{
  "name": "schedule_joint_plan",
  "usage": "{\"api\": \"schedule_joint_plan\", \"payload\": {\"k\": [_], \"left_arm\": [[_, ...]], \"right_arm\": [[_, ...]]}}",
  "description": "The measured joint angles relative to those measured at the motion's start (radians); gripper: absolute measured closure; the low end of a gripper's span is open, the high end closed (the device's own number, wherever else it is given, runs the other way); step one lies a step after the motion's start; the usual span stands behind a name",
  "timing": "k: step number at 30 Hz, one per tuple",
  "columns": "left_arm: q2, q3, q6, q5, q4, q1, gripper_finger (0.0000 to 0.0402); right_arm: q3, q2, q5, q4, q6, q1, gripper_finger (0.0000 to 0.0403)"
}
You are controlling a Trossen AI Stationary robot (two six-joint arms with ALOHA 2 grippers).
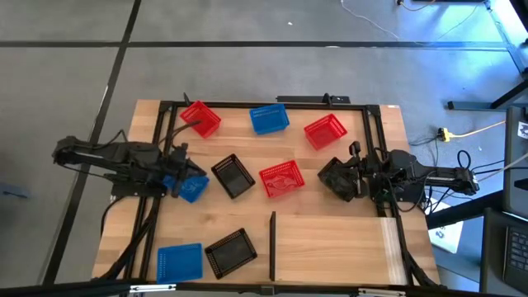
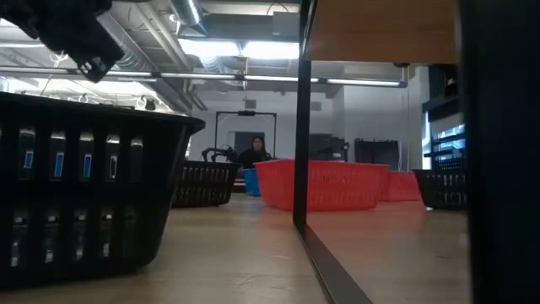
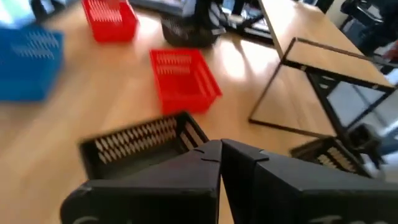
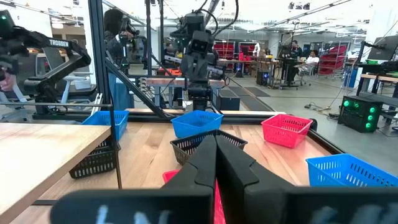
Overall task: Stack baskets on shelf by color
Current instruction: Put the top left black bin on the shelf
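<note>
Nine baskets are sitting open side up on the table (image 1: pixel 388 132), and none is nested in another. Each is showing only its own lattice floor.

- Top row of the high view: left red basket (image 1: pixel 200 118) is lying with its long axis on a diagonal, top blue basket (image 1: pixel 269 118) is lying roughly left-right, and right red basket (image 1: pixel 325 130) is tilting slightly.
- Centre: mid black basket (image 1: pixel 233 176) is lying diagonal, with mid red basket (image 1: pixel 281 179) just beside it and lying near left-right.
- Bottom left: low blue basket (image 1: pixel 179 261) is lying left-right, with low black basket (image 1: pixel 230 252) beside it, a bit skewed.

The shelf (image 1: pixel 330 247) is lying at the bottom right of the frame with no basket on it. Its black bar (image 1: pixel 272 245) is running up-down along its left edge.

The left gripper (image 1: pixel 177 175) is sitting left of centre with its fingers pressed together. Small blue basket (image 1: pixel 191 186) is sitting right at its tip. Whether the fingers are pinching its wall cannot be told. In the right wrist view that basket (image 4: pixel 198 121) is showing directly under the left arm.

The right gripper (image 4: pixel 216 138) is sitting right of centre, pointing frame-left, also clenched. Right black basket (image 1: pixel 338 177) is sitting at or under its tip, and contact cannot be told.
</note>
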Motion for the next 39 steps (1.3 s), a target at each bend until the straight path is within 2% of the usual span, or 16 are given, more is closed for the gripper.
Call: {"api": "schedule_joint_plan", "payload": {"k": [5,8,13,16,20,24,29,32,35,39], "left_arm": [[0.034,0.000,-0.141,0.139,-0.045,0.000,0.0401],[0.043,0.000,-0.238,0.180,-0.036,0.000,0.0401],[0.043,0.000,-0.322,0.120,-0.016,0.000,0.0401],[0.043,0.000,-0.389,0.061,0.009,0.000,0.0401],[0.042,0.000,-0.507,0.038,0.045,0.000,0.0401],[0.042,0.000,-0.511,0.011,0.060,0.000,0.0401],[0.043,0.000,-0.530,-0.061,0.084,0.000,0.0401],[0.043,0.000,-0.457,-0.067,0.197,0.000,0.0401],[0.043,0.003,-0.355,-0.115,0.322,0.000,0.0401],[0.099,0.074,-0.290,-0.153,0.240,0.000,0.0401]], "right_arm": [[0.000,0.000,-0.002,0.010,0.027,0.000,0.0397],[0.000,0.000,0.000,0.008,-0.001,0.000,0.0397],[0.000,0.000,0.000,0.006,-0.018,0.000,0.0397],[0.000,0.000,0.000,0.006,0.031,0.000,0.0397],[0.000,0.000,-0.001,0.008,0.097,0.000,0.0397],[0.000,0.000,-0.017,0.008,0.102,0.000,0.0397],[0.043,0.000,-0.113,-0.020,-0.031,0.000,0.0397],[0.127,0.010,-0.088,-0.123,-0.060,0.000,0.0397],[0.237,0.043,-0.060,-0.245,-0.087,0.000,0.0397],[0.398,0.136,-0.047,-0.413,-0.099,0.000,0.0397]]}}
